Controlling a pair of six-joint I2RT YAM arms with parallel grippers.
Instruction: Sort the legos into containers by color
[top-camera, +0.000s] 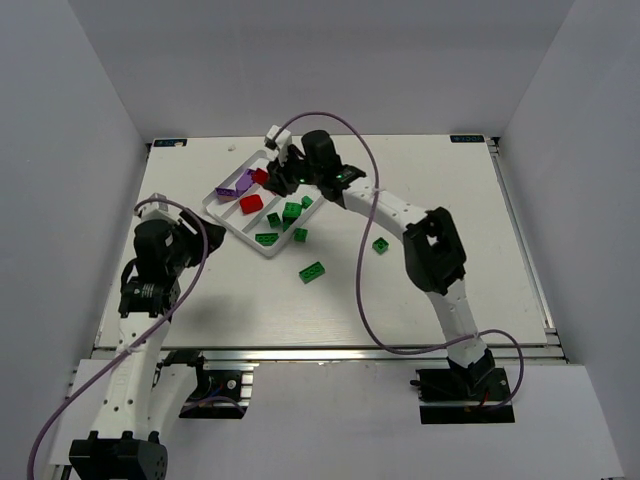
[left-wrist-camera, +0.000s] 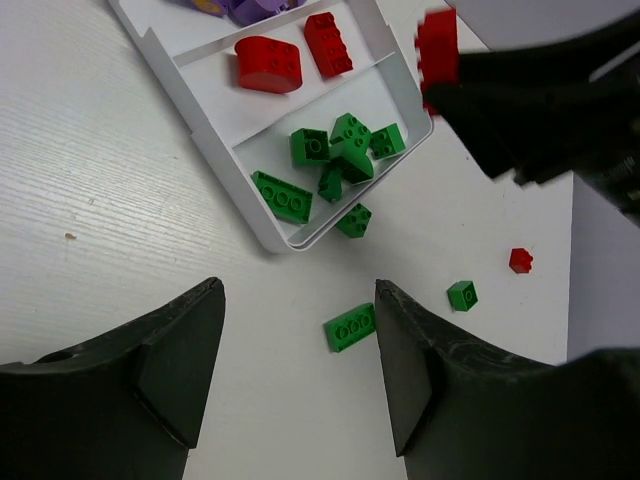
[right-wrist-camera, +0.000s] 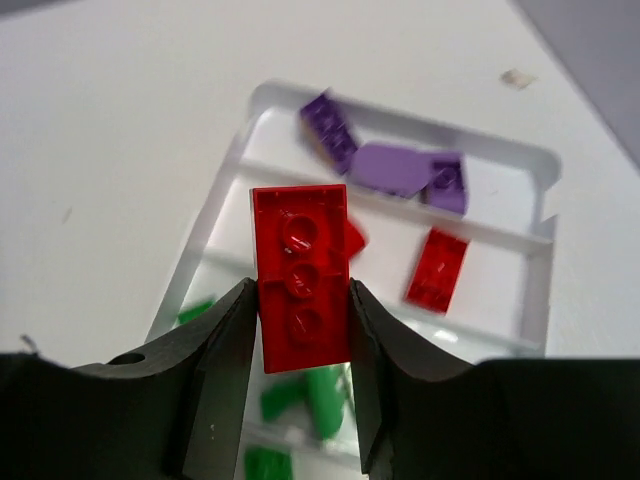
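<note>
My right gripper (right-wrist-camera: 300, 290) is shut on a red lego (right-wrist-camera: 300, 270) and holds it above the white tray (right-wrist-camera: 545, 160). In the top view this gripper (top-camera: 278, 180) hovers over the tray's far end (top-camera: 208, 203). The tray's three compartments hold purple legos (right-wrist-camera: 395, 165), red legos (left-wrist-camera: 268, 63) and green legos (left-wrist-camera: 330, 155). My left gripper (left-wrist-camera: 298, 290) is open and empty above the table, well away from a loose green lego (left-wrist-camera: 350, 326). In the top view it (top-camera: 188, 232) sits left of the tray.
Loose on the table are a small green lego (left-wrist-camera: 461, 295), a small red lego (left-wrist-camera: 520, 260) and a green lego (left-wrist-camera: 354, 220) against the tray's near corner. The right arm (top-camera: 400, 215) stretches across the table's middle.
</note>
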